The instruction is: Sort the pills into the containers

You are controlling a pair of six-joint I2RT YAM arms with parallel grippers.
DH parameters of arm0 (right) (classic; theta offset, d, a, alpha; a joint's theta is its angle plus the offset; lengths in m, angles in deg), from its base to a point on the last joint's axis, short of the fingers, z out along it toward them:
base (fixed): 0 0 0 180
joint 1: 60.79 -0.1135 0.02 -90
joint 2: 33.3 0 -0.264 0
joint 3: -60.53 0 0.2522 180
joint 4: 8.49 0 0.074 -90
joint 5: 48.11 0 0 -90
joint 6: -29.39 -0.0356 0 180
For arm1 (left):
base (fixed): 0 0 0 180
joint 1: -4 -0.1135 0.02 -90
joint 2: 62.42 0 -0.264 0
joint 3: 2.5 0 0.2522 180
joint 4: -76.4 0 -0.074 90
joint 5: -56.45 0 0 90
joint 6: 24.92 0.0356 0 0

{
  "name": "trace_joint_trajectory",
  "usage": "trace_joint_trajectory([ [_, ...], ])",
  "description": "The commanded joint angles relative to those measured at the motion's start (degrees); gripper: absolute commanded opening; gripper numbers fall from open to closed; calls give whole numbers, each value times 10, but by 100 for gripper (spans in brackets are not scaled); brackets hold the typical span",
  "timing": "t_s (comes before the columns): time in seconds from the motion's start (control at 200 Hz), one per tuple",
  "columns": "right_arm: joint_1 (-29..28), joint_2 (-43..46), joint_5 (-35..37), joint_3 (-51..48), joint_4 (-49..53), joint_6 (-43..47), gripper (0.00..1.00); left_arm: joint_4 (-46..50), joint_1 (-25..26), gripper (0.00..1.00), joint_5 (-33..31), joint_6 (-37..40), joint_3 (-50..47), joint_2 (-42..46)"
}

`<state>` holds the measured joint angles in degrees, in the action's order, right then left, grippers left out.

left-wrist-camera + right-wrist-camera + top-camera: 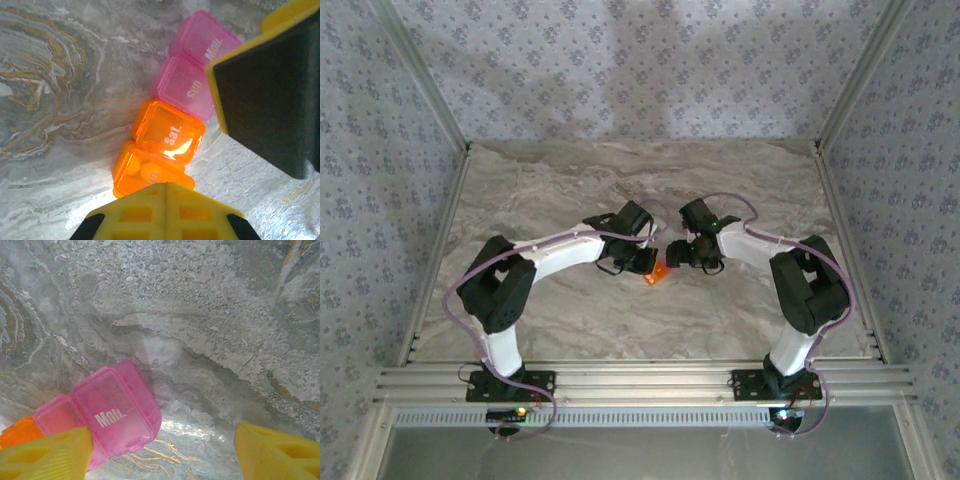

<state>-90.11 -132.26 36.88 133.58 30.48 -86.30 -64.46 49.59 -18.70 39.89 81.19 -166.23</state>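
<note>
The containers (168, 131) are a strip of joined translucent boxes, two orange and two pink, lying lids shut on the marble table. The lids read "Sat.", "Sun" and "Mon." Rounded pale pills (134, 163) show through the nearest orange box. My left gripper (167, 186) is nearly shut, most likely with something thin between its yellow fingers, and its tips sit at that orange box's lid. My right gripper (162, 460) stands open at the pink end. Its left finger (47, 454) is beside the "Mon." box (117, 412) and its right finger is over bare table. From above, both grippers meet over the strip (658, 275).
The marble-patterned tabletop (570, 190) stretches back to patterned walls. Aluminium frame rails (640, 380) run along the near edge and up both sides. My right gripper's dark finger back (265, 90) looms at the right of the left wrist view.
</note>
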Motion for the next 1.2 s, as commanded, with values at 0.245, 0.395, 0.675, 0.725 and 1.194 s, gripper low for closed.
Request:
trace_joint_trajectory([
  [0.245,2,-19,3,-7,5,-9,77,-17,17,0,5,-15,-16,25],
  [0.395,2,-19,3,-9,6,-9,77,-22,20,0,3,-17,-24,20],
  [0.675,3,-18,2,-10,5,-10,77,-36,22,0,3,-23,-29,3],
  [0.725,2,-19,1,-11,5,-10,77,-37,22,0,2,-23,-28,-1],
  [1.194,3,-21,-1,-9,5,-12,77,-38,25,0,-11,-23,-26,-28],
])
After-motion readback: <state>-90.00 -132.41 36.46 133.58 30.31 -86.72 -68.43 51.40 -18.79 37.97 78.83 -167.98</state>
